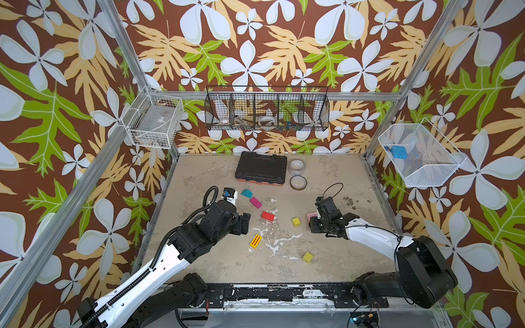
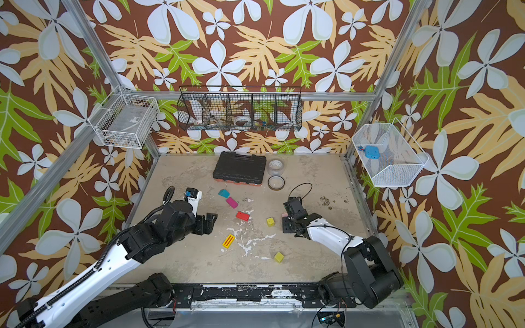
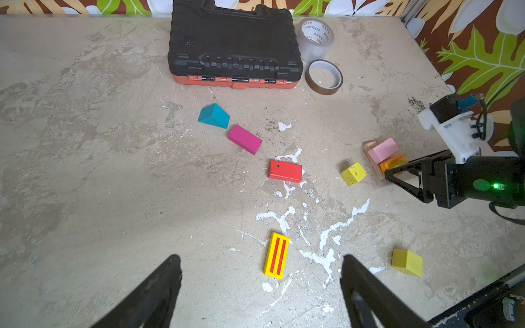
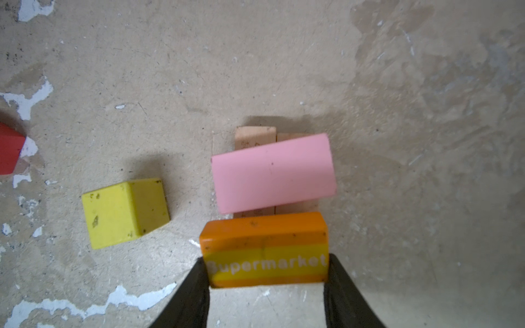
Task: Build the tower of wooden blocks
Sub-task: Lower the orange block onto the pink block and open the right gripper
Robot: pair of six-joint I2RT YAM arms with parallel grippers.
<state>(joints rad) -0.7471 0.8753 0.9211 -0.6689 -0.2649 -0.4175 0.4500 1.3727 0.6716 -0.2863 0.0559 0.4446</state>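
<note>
Now right hand [image 4: 267,262] pinches a smooth rectangular orange brick [image 4: 264,233]; left hand [image 3: 259,258] gapes wide.

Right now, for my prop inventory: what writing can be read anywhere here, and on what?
"Supermarket": yellow band of the orange block that the right gripper holds.
"YuPin BOPP": inner core of the clear tape roll.
Embossed mark on the black tool case: too small to read.

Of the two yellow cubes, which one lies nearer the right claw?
The speckled cube, just beside the pink block; the clean cube lies alone, farther off.
</note>
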